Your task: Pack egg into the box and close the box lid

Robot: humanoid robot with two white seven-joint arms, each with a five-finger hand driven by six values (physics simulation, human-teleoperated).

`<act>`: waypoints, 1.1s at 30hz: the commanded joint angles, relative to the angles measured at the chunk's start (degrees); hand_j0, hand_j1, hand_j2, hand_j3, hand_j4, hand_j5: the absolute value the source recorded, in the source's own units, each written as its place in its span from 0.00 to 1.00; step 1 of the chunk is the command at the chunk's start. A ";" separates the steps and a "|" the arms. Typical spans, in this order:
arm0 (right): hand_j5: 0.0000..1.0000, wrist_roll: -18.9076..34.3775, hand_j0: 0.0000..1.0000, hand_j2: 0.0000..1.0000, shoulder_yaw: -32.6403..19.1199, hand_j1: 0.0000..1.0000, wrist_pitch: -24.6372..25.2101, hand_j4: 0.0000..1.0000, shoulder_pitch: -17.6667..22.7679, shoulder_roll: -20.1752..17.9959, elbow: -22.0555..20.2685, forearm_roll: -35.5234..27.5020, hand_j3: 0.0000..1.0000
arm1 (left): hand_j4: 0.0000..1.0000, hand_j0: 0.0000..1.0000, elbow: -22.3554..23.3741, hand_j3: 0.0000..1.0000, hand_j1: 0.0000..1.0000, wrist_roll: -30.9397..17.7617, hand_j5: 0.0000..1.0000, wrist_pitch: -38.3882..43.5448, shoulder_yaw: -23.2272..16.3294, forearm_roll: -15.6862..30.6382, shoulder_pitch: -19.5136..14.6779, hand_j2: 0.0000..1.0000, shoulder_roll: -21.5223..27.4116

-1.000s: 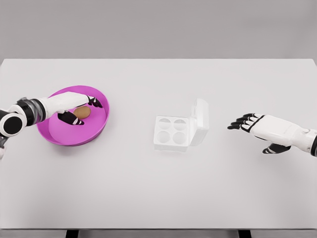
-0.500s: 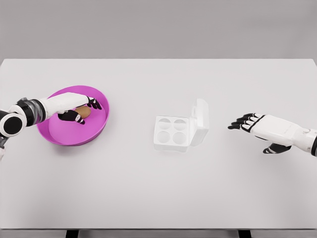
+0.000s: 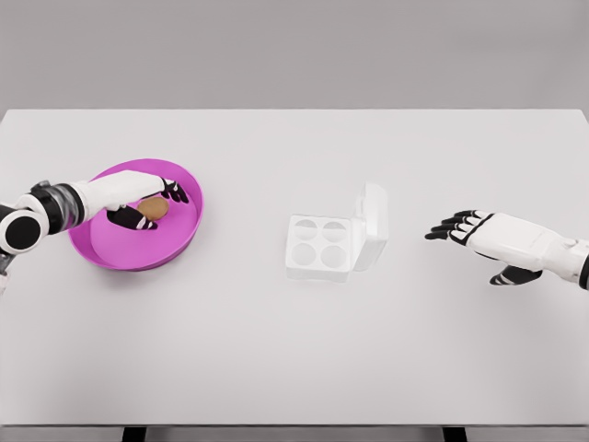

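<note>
resting in a shallow magenta bowl (image 3: 110,250) at the left of a white table (image 3: 294,350), a small brown egg (image 3: 153,209) sits between the curled fingers and thumb of the robot's left hand (image 3: 145,204), which reaches in from the left edge. the black fingertips (image 3: 177,191) arch over the far side of the egg and the thumb lies on its near side, so the hand looks closed around the egg, though whether the pads are truly pressing on it is too small to tell. the egg appears to be low in the bowl, not lifted clear. near the middle of the table, well apart from the bowl, stands a white egg box (image 3: 319,246) with four round cups, all unfilled, and its lid (image 3: 372,224) hinged up on the right side. the right hand (image 3: 479,232) hovers to the right of the box, fingers spread and holding nothing. to do this step well, the grasp probably needs firm but gentle contact on opposite sides of the egg before lifting straight up over the bowl's rim, since a round smooth egg could roll or slip out.
</note>
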 commanded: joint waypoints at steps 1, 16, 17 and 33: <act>1.00 -0.02 1.00 1.00 0.02 1.00 0.15 1.00 0.00 -0.06 0.01 -0.34 1.00 | 0.70 0.70 -0.09 0.70 0.70 0.02 0.70 0.00 0.06 0.13 0.00 0.70 0.05; 1.00 -0.02 1.00 1.00 -0.06 1.00 0.15 1.00 0.00 -0.06 0.36 -0.34 1.00 | 0.59 0.59 -0.01 0.59 0.59 0.02 0.59 0.00 0.06 0.04 0.09 0.59 0.14; 1.00 -0.02 1.00 1.00 -0.06 1.00 0.15 1.00 0.00 -0.06 0.36 -0.34 1.00 | 0.58 0.58 -0.01 0.58 0.58 0.02 0.58 0.00 0.06 0.04 0.09 0.58 0.14; 1.00 -0.02 1.00 1.00 -0.06 1.00 0.15 1.00 0.00 -0.06 0.36 -0.34 1.00 | 0.41 0.41 -0.18 0.41 0.41 0.02 0.41 0.00 0.50 0.30 0.00 0.41 0.32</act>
